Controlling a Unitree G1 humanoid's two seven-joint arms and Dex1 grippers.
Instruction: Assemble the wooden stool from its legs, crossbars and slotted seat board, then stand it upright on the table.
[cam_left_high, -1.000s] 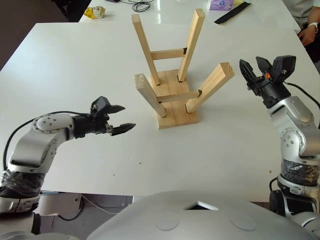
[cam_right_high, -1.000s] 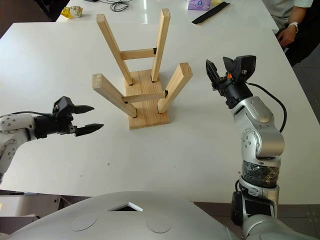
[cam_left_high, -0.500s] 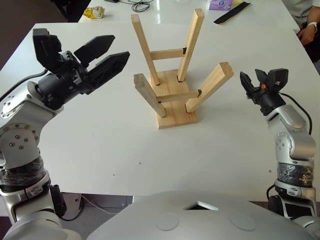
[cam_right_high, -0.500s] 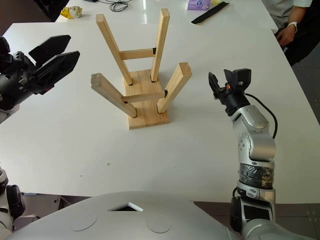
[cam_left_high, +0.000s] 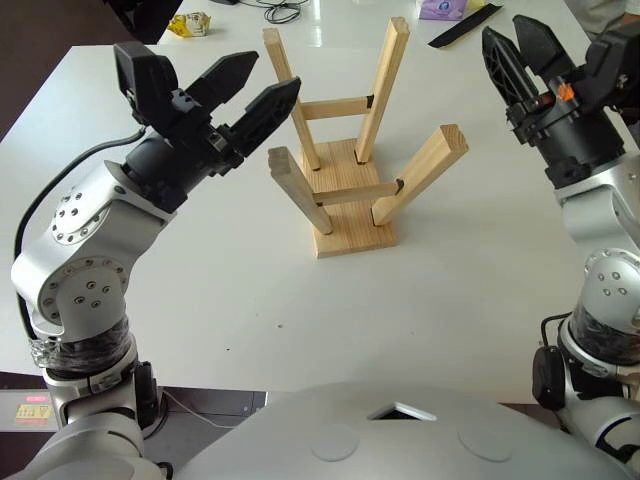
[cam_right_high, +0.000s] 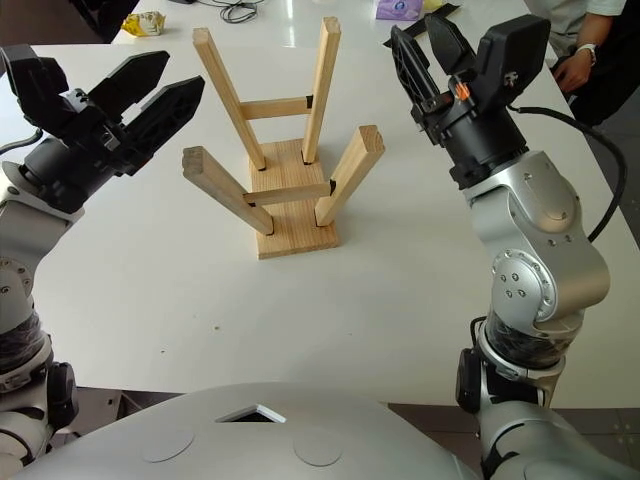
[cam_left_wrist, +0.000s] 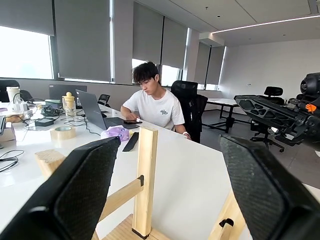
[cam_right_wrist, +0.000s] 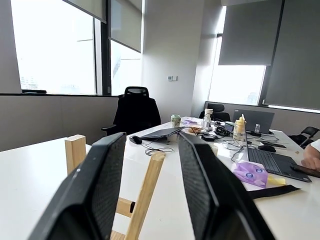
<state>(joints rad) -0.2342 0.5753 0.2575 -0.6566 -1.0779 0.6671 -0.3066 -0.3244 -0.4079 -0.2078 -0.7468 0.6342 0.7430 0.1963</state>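
Surface: a white office table (cam_left_high: 200, 280), with a yellow wrapper (cam_left_high: 190, 24) at its far edge.
My left gripper (cam_left_high: 270, 76): raised over the table just left of the stool. My fingers are spread wide and grasp nothing. The tips are near one leg but not clamped on it.
Stool (cam_left_high: 345, 195): mid-table and upside down. The seat board (cam_left_high: 358, 238) lies flat on the table, the legs (cam_left_high: 383, 90) point up and splay outward, and crossbars (cam_left_high: 335, 107) join them.
My right gripper (cam_left_high: 507, 30): raised right of the stool, fingers parted, empty, clear of the wood.
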